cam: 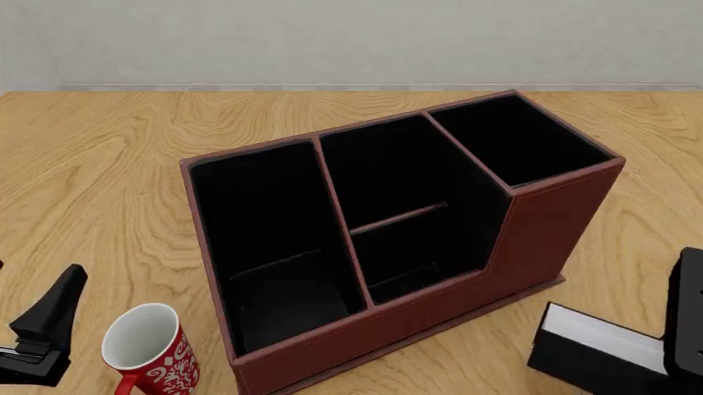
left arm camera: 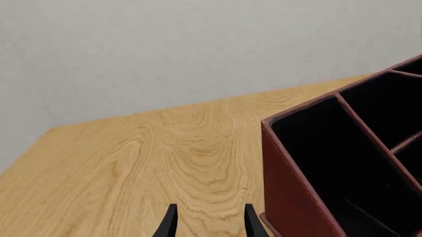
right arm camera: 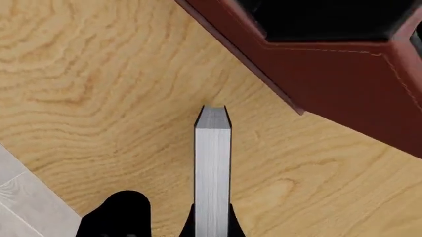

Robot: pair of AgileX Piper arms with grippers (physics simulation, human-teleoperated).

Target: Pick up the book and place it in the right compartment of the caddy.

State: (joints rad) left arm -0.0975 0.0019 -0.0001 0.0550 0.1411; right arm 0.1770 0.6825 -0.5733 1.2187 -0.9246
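Left wrist: left tool [left arm camera: 208,222] spread over bare surface [left arm camera: 145,158] beside caddy [left arm camera: 297,187]; front: book [cam: 598,346] at near right, right compartment [cam: 516,140] far beyond, every section empty; right wrist: right tool [right arm camera: 211,224] pinching one end of the book, long axis pointing ahead.

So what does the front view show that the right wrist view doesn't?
Only the front view shows the mug, the left gripper and all three sections of the caddy, including the empty right compartment. Only the right wrist view shows the right gripper closed on the book, page edge toward the camera. Both show the book, the caddy's maroon wall and the table.
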